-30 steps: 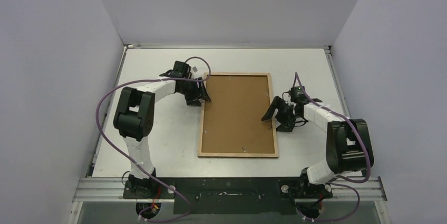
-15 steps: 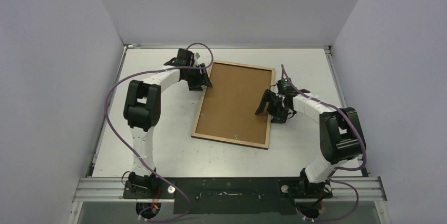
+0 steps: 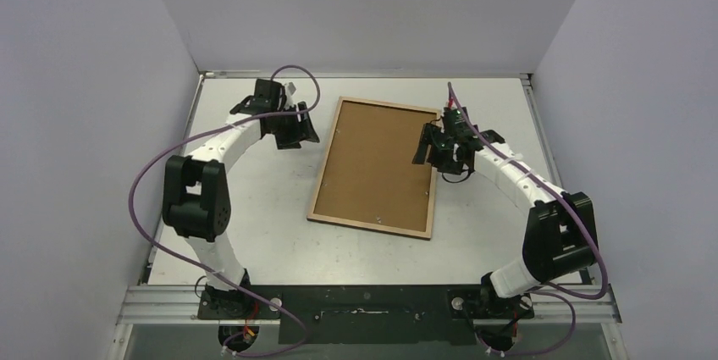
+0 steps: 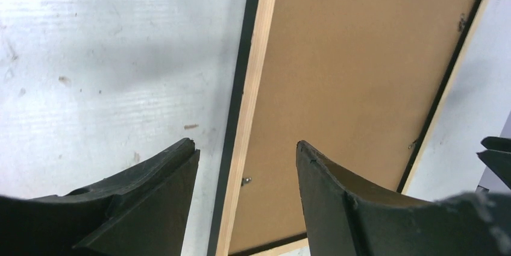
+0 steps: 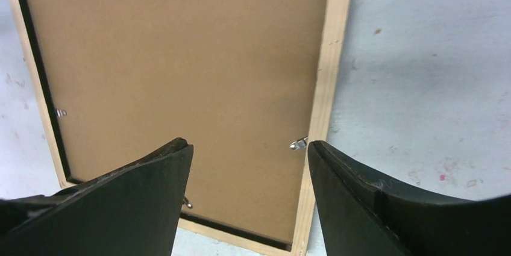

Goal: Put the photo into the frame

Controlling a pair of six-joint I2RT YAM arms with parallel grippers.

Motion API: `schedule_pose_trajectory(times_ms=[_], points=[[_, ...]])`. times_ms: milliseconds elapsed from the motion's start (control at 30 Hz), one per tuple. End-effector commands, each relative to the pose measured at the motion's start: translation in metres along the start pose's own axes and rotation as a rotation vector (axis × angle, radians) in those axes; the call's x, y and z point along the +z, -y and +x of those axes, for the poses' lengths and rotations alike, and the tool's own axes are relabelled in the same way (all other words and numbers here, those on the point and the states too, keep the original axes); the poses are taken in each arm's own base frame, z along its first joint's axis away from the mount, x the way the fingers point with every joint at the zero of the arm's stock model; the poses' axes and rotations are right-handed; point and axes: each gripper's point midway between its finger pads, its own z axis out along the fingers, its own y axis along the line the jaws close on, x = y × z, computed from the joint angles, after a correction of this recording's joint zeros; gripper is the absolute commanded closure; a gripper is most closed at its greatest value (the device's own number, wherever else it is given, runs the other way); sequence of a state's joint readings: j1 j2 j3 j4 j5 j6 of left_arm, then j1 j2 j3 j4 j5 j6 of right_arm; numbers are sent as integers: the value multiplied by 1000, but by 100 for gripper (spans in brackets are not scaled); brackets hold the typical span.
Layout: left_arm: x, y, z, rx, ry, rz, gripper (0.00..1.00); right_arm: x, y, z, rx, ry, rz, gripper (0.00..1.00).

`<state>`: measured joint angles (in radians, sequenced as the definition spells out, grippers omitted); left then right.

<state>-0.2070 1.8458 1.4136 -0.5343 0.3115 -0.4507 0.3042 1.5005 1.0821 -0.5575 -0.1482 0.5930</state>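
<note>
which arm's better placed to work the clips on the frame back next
Right, probably: the right fingers hang open over the frame's right rim, a clip beside them, while the left fingers sit off the frame over the table.

The left arm [image 3: 222, 141] and right arm [image 3: 508, 175] are built of white links joined by bulky black joint housings. A purple cable [image 3: 132, 197] is run along each, and black, wedge-shaped, matte fingers [image 4: 150, 208] are fitted at the wrists.
</note>
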Motion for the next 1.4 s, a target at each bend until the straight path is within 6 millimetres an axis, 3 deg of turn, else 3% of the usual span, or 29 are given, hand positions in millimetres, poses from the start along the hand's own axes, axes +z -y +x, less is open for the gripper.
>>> schedule_pose_trajectory(times_ms=[0,133,233,567,767,900,1100,1367], points=[[-23,-3,39,-13,-36,-7,41,0,-12,5,-76,-12,22,29],[-28,-6,70,-63,-64,7,41,11,-18,12,-102,-35,65,34],[-27,-12,88,-75,-91,-3,40,19,-11,15,-111,-33,160,36],[-16,-29,123,-89,-160,-25,40,44,-16,30,-122,-79,241,39],[-6,-16,131,-62,-182,62,41,50,-14,46,-107,-109,267,40],[6,-22,128,-58,-179,26,46,52,-10,55,-103,-131,294,43],[13,-38,139,-57,-182,-97,65,47,5,62,-99,-156,381,44],[18,-45,153,-88,-217,-111,68,55,10,68,-98,-147,394,44]])
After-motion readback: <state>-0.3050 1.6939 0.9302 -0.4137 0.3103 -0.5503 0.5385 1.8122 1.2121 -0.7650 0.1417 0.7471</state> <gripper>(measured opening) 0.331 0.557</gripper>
